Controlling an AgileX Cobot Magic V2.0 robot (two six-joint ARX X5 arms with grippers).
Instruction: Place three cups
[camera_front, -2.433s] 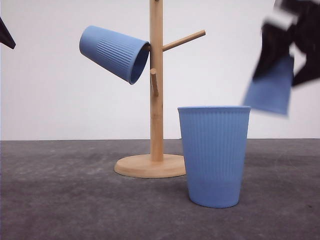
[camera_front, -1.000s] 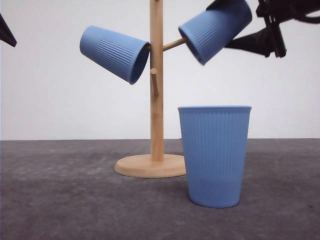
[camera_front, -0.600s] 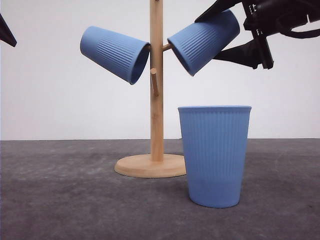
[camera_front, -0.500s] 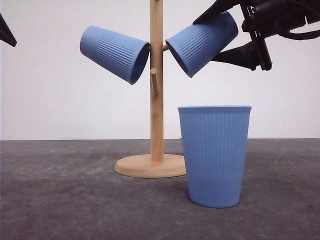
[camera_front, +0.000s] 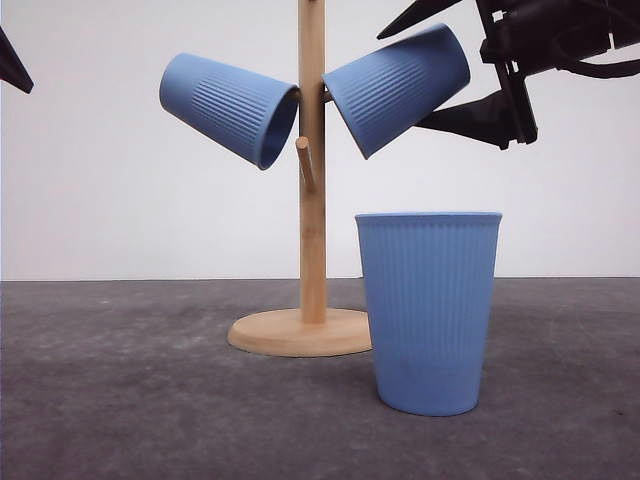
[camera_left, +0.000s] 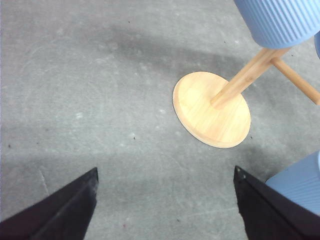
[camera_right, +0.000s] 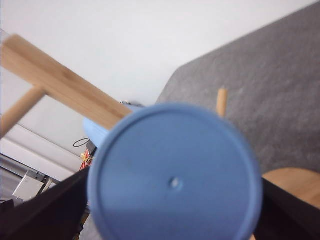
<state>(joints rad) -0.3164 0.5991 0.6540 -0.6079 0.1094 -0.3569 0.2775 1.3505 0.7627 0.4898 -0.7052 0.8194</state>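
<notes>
Behind the tilted cup, its peg hides (fingers apart).

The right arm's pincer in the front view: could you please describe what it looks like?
The right pincer is matt black, with long, flat, wedge-shaped fingers tapering to points. Behind them sits a blocky black body with a black cable looping off it. A small white mark is visible on the body. In the left wrist view, the left pincer shows the same black, angular fingers.

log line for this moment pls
right gripper open around cup 2 on rack | cup 1 hung | cup 3 on table | left gripper open, empty
</notes>
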